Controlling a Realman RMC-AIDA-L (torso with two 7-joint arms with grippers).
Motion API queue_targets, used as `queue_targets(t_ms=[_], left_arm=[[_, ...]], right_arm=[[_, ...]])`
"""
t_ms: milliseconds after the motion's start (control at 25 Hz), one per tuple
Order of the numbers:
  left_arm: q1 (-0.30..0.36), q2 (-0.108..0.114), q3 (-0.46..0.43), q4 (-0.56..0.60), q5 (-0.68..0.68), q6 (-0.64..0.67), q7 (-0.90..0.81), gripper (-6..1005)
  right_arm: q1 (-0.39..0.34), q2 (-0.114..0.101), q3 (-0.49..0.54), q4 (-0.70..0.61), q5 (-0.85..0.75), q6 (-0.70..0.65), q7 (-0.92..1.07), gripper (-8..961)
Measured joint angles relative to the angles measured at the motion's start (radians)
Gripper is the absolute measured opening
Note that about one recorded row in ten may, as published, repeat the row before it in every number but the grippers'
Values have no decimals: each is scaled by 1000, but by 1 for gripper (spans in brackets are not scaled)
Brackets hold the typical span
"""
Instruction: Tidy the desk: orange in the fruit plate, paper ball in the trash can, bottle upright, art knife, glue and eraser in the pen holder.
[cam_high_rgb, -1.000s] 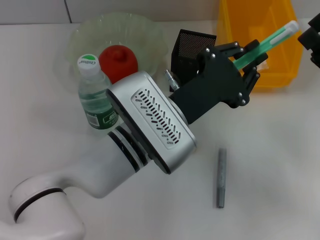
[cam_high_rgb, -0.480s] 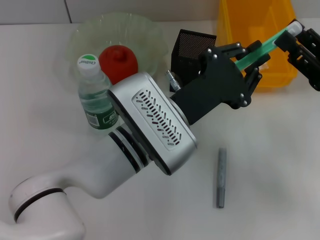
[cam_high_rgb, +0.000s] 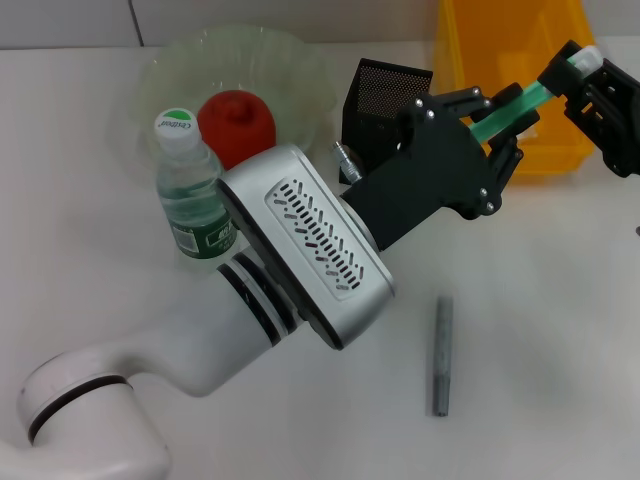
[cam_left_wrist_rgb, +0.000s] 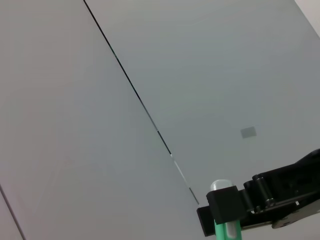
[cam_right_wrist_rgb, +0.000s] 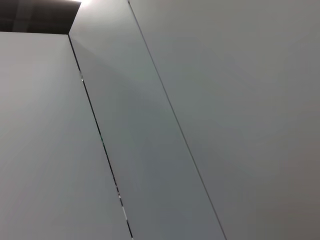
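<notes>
Handoff, I reckon: green stick (cam_high_rgb: 512, 103) runs lengthways from left gripper (cam_high_rgb: 497, 122) jaws, clamped low, to right gripper (cam_high_rgb: 583, 78) jaws closing on its tip.

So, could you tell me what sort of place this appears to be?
Probably an office or study desk staged for tidying: a white tabletop holds a black mesh pen holder, a yellow trash can and a fruit plate.

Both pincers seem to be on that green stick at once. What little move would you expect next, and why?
Probably the left pincer lets go: it grips the green stick low down, while the right pincer is closing on its white-tipped end, so this looks like a handover above the trash can.
</notes>
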Motion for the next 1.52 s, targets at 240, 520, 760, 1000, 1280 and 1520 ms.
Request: queue_targets(t_ms=[240, 520, 760, 1000, 1280, 1520], left_arm=[[-1, 0, 0, 0, 1, 4, 0, 283], [-2, 0, -1, -1, 0, 16, -5, 287], [2, 0, -7, -4, 0, 20, -62, 292], [4, 0, -7, -3, 0, 17, -63, 344], [37, 4, -7, 14, 0, 8, -67, 663], [135, 30, -9, 83, 56, -49, -160, 752]], right_arm=[[-1, 0, -9, -7, 0, -15, -6, 241], [-7, 2, -9, -17, 0, -20, -9, 198], [-10, 3, 1, -19, 7, -27, -9, 196], [-19, 3, 9, -19, 22, -28, -9, 195], [-39, 3, 45, -42, 49, -28, -13, 190], [-32, -6, 60, -80, 106, -13, -14, 184]])
